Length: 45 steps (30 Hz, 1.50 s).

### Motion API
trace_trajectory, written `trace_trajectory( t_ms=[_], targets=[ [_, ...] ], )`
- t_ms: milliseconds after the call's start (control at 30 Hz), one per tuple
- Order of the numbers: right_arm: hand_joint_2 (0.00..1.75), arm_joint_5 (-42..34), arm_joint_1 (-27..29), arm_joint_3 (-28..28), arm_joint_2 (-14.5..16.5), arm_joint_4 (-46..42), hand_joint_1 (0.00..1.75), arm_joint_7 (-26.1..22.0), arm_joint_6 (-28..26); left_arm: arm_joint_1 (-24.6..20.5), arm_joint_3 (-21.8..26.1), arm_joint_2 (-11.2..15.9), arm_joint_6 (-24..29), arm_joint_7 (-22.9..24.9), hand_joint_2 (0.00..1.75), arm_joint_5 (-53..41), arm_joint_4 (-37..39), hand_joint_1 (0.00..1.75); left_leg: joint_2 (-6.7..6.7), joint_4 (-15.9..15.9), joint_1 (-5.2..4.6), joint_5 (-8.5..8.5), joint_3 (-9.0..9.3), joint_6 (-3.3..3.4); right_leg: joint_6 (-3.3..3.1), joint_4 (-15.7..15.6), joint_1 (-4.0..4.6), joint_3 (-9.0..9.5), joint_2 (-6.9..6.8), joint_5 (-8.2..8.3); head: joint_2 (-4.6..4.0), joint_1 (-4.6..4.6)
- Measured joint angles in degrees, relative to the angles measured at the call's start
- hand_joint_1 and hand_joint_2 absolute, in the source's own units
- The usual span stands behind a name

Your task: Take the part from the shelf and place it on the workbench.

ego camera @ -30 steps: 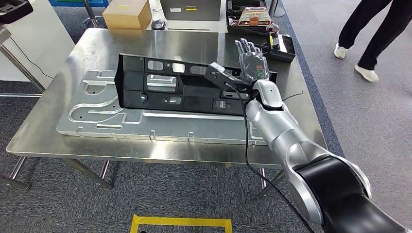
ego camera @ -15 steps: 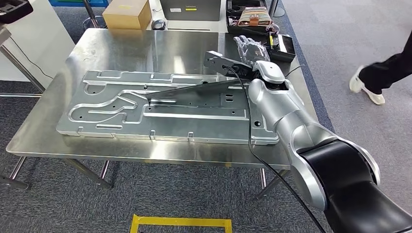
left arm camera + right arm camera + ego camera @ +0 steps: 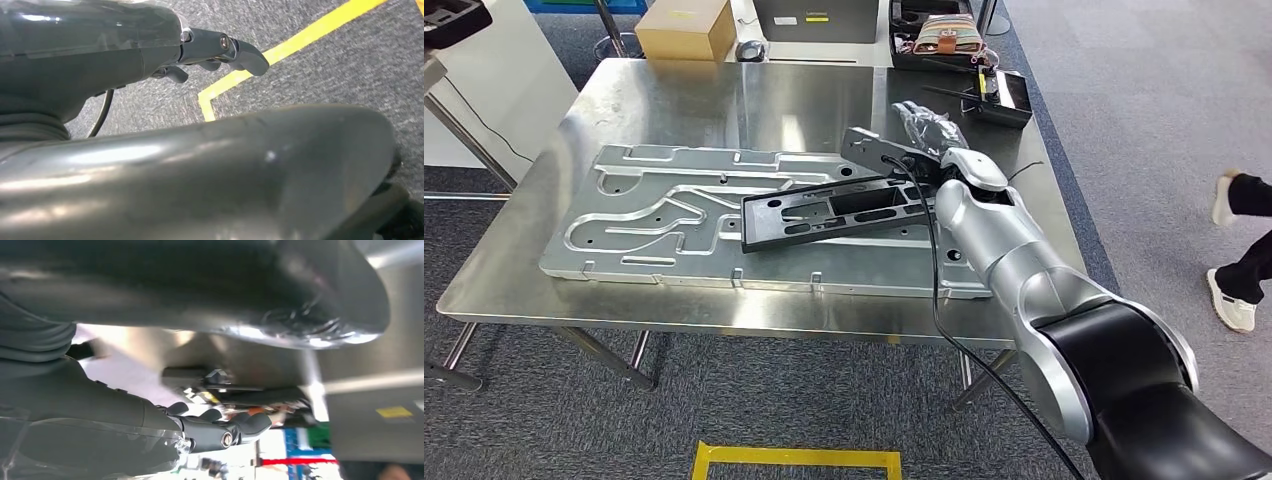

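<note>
The long black part (image 3: pixel 834 208) lies flat on the ribbed silver plate (image 3: pixel 654 225) that covers the steel workbench (image 3: pixel 674 100). Its right end runs in under my right wrist. My right hand (image 3: pixel 927 122) hovers just beyond that end, over the bench's back right, its dark fingers stretched away from the part and holding nothing. The right wrist view shows those fingers (image 3: pixel 220 432) extended and free, against a blurred background. My left hand (image 3: pixel 210 47) hangs over the grey carpet with loosely bent fingers and nothing in it.
A black tray (image 3: pixel 994 98) sits right behind my right hand. A cardboard box (image 3: pixel 686 28) and a case of tools (image 3: pixel 939 35) stand past the bench's far edge. A person's legs (image 3: pixel 1239 270) cross the floor at right. Yellow tape (image 3: pixel 796 460) marks the carpet.
The black part went from standing on edge against my raised right hand to lying flat on the plate. My hand tipped forward and down. The person walked toward the near right.
</note>
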Motion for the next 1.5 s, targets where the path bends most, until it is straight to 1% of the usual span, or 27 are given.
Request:
trace_trajectory(
  t_ms=[100, 167, 333, 433, 500, 600, 733, 833, 933, 1033, 1100, 1133, 1167, 1233, 1267, 1300, 1367, 1433, 1500],
  targets=[
    [0.0, -8.2, -0.1, -4.5, 0.2, -1.3, 0.0, -6.8, -6.1, 0.2, 0.0, 0.0, 1.5, 1.9, 0.0, 0.3, 0.0, 0.0, -0.01, 0.0, 0.0, 0.0, 0.0, 0.0, 0.0, 0.0, 0.0, 0.0, -0.01, 0.0, 0.0, 0.0],
    [0.0, -13.2, -0.4, -8.2, 0.3, -2.5, 0.0, -10.7, -9.1, 0.3, 0.0, 0.0, 2.1, 2.9, 0.0, 0.5, 0.0, 0.0, -0.02, 0.0, 0.0, 0.0, 0.0, 0.0, 0.0, 0.0, 0.0, 0.0, -0.03, 0.0, 0.0, 0.0],
    [0.0, -24.6, -0.6, -16.5, 0.3, -6.6, 0.0, -19.1, -13.0, 0.3, 0.1, 0.0, 2.0, 3.5, 0.0, 1.0, 0.0, 0.0, -0.02, 0.0, 0.0, 0.0, 0.01, 0.0, 0.0, 0.0, -0.01, 0.0, -0.05, 0.0, 0.01, 0.0],
    [0.0, -30.5, -0.3, -20.4, -0.4, -10.2, 0.0, -22.9, -14.5, 0.2, 0.2, 0.0, 1.7, 3.5, 0.0, 1.2, 0.0, 0.0, -0.03, 0.0, 0.0, 0.0, 0.03, 0.0, 0.0, 0.0, -0.03, 0.0, -0.07, 0.0, 0.0, 0.0],
    [0.0, -33.4, 0.5, -21.6, -1.5, -13.2, 0.0, -24.1, -15.3, 0.2, 0.2, 0.0, 1.6, 3.4, 0.0, 1.4, 0.0, 0.0, -0.05, 0.0, 0.0, 0.0, 0.04, 0.01, 0.0, 0.0, -0.03, 0.02, -0.08, 0.0, 0.0, 0.0],
    [0.0, -36.0, 2.2, -22.5, -3.6, -17.6, 0.0, -24.8, -16.0, 0.3, 0.2, 0.0, 1.5, 3.2, 0.0, 1.7, 0.0, 0.0, -0.08, 0.1, -0.01, -0.01, 0.03, 0.02, 0.0, 0.0, -0.04, 0.06, -0.12, 0.0, 0.0, 0.0],
    [0.0, -36.9, 3.6, -23.0, -5.4, -21.1, 0.0, -24.8, -16.5, 0.3, 0.3, 0.0, 1.5, 3.2, 0.0, 1.7, 0.0, 0.0, 0.0, 0.1, -0.03, -0.03, 0.05, 0.01, 0.03, 0.0, -0.05, 0.03, 0.03, 0.02, 0.0, 0.0],
    [0.0, -36.6, 5.2, -23.1, -7.0, -23.3, 0.0, -25.2, -19.4, 0.2, 0.6, 0.0, 1.3, 3.1, 0.0, 2.0, 0.0, 0.0, 0.01, 0.1, 0.0, -0.03, 0.12, 0.01, 0.07, -0.1, -0.05, 0.02, -0.02, 0.01, 0.0, 0.0],
    [0.0, -34.8, 8.3, -23.3, -10.5, -26.4, 0.0, -25.5, -25.0, 0.3, 1.0, -0.1, 1.1, 2.8, 0.0, 2.4, 0.0, 0.0, -0.36, 0.1, 0.04, -0.03, 0.11, 0.03, 0.11, -0.1, -0.02, 0.17, -0.46, -0.08, 0.0, 0.0],
    [0.0, -33.8, 11.7, -24.1, -14.4, -29.0, 0.0, -25.4, -28.6, 0.6, 1.2, -0.1, 1.0, 2.5, 0.0, 3.0, 0.0, 0.0, -0.43, 0.1, 0.03, -0.1, 0.14, 0.08, 0.13, -0.1, -0.04, 0.22, -0.44, -0.12, 0.0, 0.0],
    [0.0, -35.9, 15.8, -25.9, -18.6, -30.4, 0.0, -25.4, -30.6, 0.5, 1.4, -0.1, 1.3, 2.0, 0.0, 3.5, 0.0, 0.0, -0.55, 0.2, 0.13, -0.26, 0.42, 0.25, 0.33, -0.3, 0.0, 0.47, -0.57, -0.32, 0.01, 0.0],
    [0.0, -38.9, 19.0, -28.1, -21.3, -31.0, 0.0, -26.0, -31.2, 0.6, 1.5, -0.2, 1.5, 1.7, 0.0, 3.9, 0.0, 0.0, -0.9, 0.2, 0.24, -0.39, 0.64, 0.35, 0.44, -0.5, 0.1, 0.87, -0.96, -0.51, 0.01, 0.01],
    [0.0, -43.5, 23.1, -31.6, -24.3, -31.4, 0.0, -27.5, -30.8, 0.7, 1.7, -0.3, 1.7, 1.3, 0.0, 4.2, 0.0, 0.0, -1.42, 0.3, 0.38, -0.53, 0.89, 0.43, 0.54, -0.7, 0.25, 1.43, -1.51, -0.73, 0.01, 0.01],
    [0.0, -53.7, 32.2, -41.3, -28.6, -31.2, 0.0, -32.2, -27.3, 1.4, 2.2, -0.5, 1.9, 0.6, 0.0, 4.9, 0.0, 0.0, -2.41, 0.3, 0.53, -0.84, 1.29, 0.48, 0.6, -1.1, 0.49, 2.44, -2.47, -1.07, 0.0, 0.03],
    [0.0, -57.8, 36.7, -46.6, -30.0, -30.6, 0.0, -34.5, -25.1, 1.8, 2.4, -0.5, 2.0, 0.4, 0.0, 5.2, 0.0, 0.0, -2.61, 0.3, 0.49, -0.99, 1.41, 0.5, 0.63, -1.1, 0.52, 2.69, -2.62, -1.16, 0.0, 0.04],
    [0.0, -60.5, 40.7, -51.1, -30.8, -29.9, 0.0, -35.8, -23.4, 2.1, 2.7, -0.5, 2.1, 0.2, 0.0, 5.4, 0.0, 0.0, -2.6, 0.3, 0.41, -1.12, 1.48, 0.54, 0.68, -1.2, 0.51, 2.78, -2.54, -1.22, 0.0, 0.04],
    [0.0, -64.4, 47.3, -59.6, -31.9, -27.2, 0.0, -36.0, -21.4, 2.3, 3.0, -0.5, 2.1, 0.1, 0.0, 5.6, 0.0, 0.0, -2.32, 0.3, 0.25, -1.39, 1.56, 0.62, 0.75, -1.2, 0.43, 2.8, -2.19, -1.33, 0.0, 0.04],
    [0.0, -67.1, 52.4, -67.3, -32.4, -22.9, 0.0, -35.0, -22.0, 2.3, 3.4, -0.5, 2.2, -0.1, 0.0, 5.7, 0.0, 0.0, -2.0, 0.3, 0.2, -1.61, 1.67, 0.64, 0.78, -1.2, 0.39, 2.85, -1.88, -1.45, 0.0, 0.04],
    [0.0, -68.3, 56.0, -73.7, -32.1, -18.2, 0.0, -34.9, -24.4, 2.3, 3.8, -0.5, 2.2, -0.4, 0.0, 5.8, 0.0, 0.0, -1.71, 0.3, 0.18, -1.77, 1.8, 0.63, 0.76, -1.2, 0.35, 2.89, -1.57, -1.53, 0.0, 0.03]
  ],
)
